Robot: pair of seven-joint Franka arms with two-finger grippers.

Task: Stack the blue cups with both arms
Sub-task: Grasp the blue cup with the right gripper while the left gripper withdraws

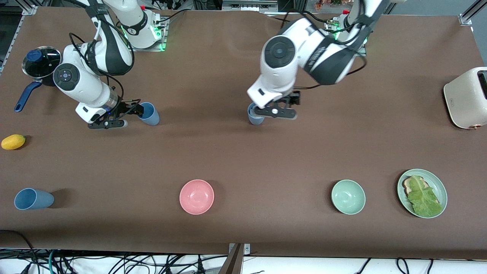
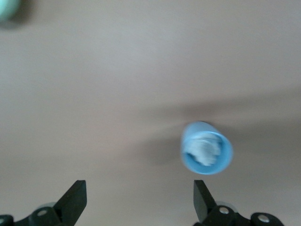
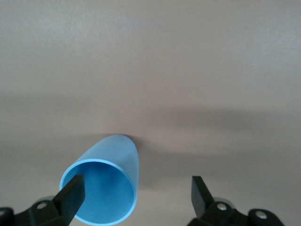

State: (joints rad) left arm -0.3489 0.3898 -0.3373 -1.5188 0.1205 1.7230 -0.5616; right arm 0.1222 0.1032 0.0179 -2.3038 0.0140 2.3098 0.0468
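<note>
Front view first: three blue cups. One cup (image 1: 149, 113) sits toward the right arm's end of the bench, by the robots' edge, right beside the right tool (image 1: 131, 112), upright I'd say, though the view makes it look tilted. A greyer cup (image 1: 255, 115) stands mid-bench, mostly hidden under the left tool (image 1: 276, 112). The third cup (image 1: 33, 199) is near the corner at the right arm's end, by the camera edge, and I can't tell if it's lying down or just looks it. Pink bowl (image 1: 196, 196) and green bowl (image 1: 348, 196) aren't involved.

Left wrist view: left tool's fingers (image 2: 75, 200) are wide apart, holding nothing. The cup (image 2: 206, 148) is off-centre, close to one finger, mouth facing the camera, so its long axis is vertical. Risk as I see it: coming straight down, that finger lands on the rim and tips the cup.

Right wrist view: right tool's fingers (image 3: 73, 193) are spread too, nothing clamped. This cup (image 3: 104, 186) overlaps one fingertip, open mouth up toward the camera. Same worry: a finger could go inside the rim or knock it over.
</note>
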